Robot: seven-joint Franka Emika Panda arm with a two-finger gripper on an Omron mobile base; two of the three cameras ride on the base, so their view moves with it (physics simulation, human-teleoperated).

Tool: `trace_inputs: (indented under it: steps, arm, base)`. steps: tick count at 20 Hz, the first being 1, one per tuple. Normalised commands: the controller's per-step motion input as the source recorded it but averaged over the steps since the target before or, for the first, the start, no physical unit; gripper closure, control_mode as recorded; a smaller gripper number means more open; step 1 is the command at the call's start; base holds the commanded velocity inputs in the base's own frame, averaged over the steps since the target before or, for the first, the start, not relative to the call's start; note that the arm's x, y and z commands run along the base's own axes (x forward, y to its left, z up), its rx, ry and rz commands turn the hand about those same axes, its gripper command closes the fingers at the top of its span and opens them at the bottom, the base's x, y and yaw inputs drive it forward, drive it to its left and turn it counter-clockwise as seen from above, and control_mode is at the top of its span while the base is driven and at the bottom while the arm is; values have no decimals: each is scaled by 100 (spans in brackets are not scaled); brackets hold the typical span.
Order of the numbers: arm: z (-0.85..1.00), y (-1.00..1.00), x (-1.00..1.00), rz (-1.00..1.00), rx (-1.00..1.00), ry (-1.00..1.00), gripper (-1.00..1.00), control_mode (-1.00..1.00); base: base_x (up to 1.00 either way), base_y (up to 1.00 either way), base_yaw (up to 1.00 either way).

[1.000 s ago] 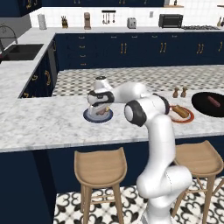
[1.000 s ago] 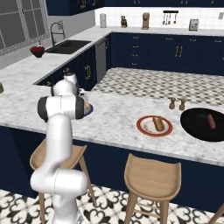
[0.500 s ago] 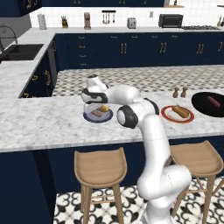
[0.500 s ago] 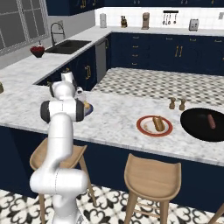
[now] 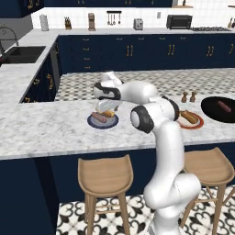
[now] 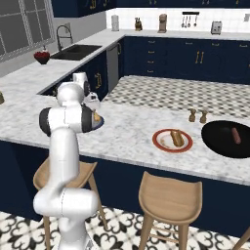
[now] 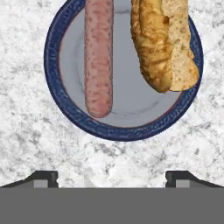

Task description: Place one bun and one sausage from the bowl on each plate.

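Plates status: the blue-grey plate (image 7: 124, 127) carries a sausage (image 7: 98, 57) at 9 o'clock and a bun (image 7: 164, 43) at 3 o'clock. The red-rimmed plate (image 6: 172, 147) appears loaded too. The gripper (image 7: 111, 177) hovers with jaws spread wide, empty. The bowl (image 6: 226, 139) holds a leftover sausage. Task appears incomplete.

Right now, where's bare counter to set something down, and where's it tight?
Bare marble between the blue plate and the red-rimmed plate, and left of the blue plate. Tight near the black bowl and shakers.
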Motion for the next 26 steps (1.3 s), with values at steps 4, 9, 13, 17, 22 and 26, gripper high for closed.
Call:
trace_inputs:
  steps: [4, 9, 13, 17, 22, 26]
  arm:
    - [44, -81, -100, -2, 8, -14, -100, -100]
    - [30, -49, -100, 0, 0, -7, -100, -100]
    - [22, -8, -100, -4, 0, 9, -100, -100]
    - [8, 0, -100, -18, -1, 8, -100, -100]
    - [-3, -4, -79, -8, -5, 0, -100, 100]
    - [0, 0, 0, 0, 0, 0, -100, 100]
  base:
    - [0, 0, 0]
    - [0, 0, 0]
    - [0, 0, 0]
    - [0, 0, 0]
    - [-20, -17, -1]
    - [-72, -100, -21]
